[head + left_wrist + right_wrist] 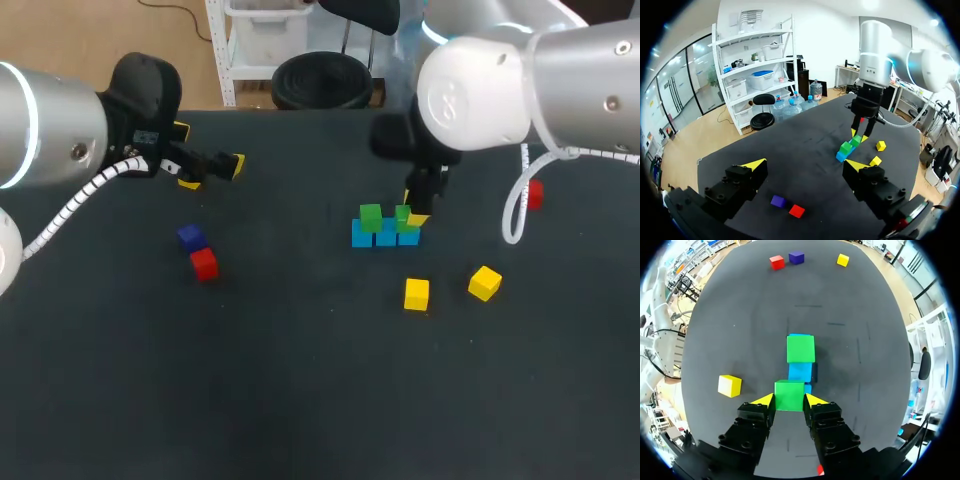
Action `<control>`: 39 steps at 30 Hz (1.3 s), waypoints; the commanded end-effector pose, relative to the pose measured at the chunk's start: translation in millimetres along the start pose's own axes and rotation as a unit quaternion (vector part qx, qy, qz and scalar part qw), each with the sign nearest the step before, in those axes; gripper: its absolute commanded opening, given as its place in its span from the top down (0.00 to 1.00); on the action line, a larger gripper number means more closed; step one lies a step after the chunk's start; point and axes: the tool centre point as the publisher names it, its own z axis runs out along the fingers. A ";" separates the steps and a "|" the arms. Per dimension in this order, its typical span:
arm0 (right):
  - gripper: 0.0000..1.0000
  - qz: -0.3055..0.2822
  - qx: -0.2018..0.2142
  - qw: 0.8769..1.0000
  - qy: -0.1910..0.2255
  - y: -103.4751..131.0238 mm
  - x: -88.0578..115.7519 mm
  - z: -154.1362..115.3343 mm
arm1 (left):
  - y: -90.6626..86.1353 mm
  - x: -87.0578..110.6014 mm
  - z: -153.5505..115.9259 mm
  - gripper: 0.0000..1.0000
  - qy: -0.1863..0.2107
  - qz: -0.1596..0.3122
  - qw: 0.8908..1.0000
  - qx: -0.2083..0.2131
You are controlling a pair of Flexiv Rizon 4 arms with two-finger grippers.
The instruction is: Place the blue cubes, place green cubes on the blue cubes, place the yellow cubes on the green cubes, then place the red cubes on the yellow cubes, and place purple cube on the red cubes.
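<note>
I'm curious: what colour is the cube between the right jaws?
A green cube; right wrist view shows it best.

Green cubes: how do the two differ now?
The held green cube is clamped between the yellow tips of the right gripper; the free green cube is untouched. The held one tops the row's near end, the free one the far end. Both sit flat on blue cubes.
</note>
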 end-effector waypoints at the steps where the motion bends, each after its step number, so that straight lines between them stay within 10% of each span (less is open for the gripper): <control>1: 1.00 0.000 -0.002 1.000 -0.004 -1.5 0.2 0.8 | -0.1 0.4 0.9 0.00 -0.001 0.000 1.000 -0.001; 39: 1.00 -0.002 -0.006 1.000 -0.017 -10.7 -2.6 4.2 | -0.1 0.4 0.9 0.00 -0.001 0.000 1.000 -0.001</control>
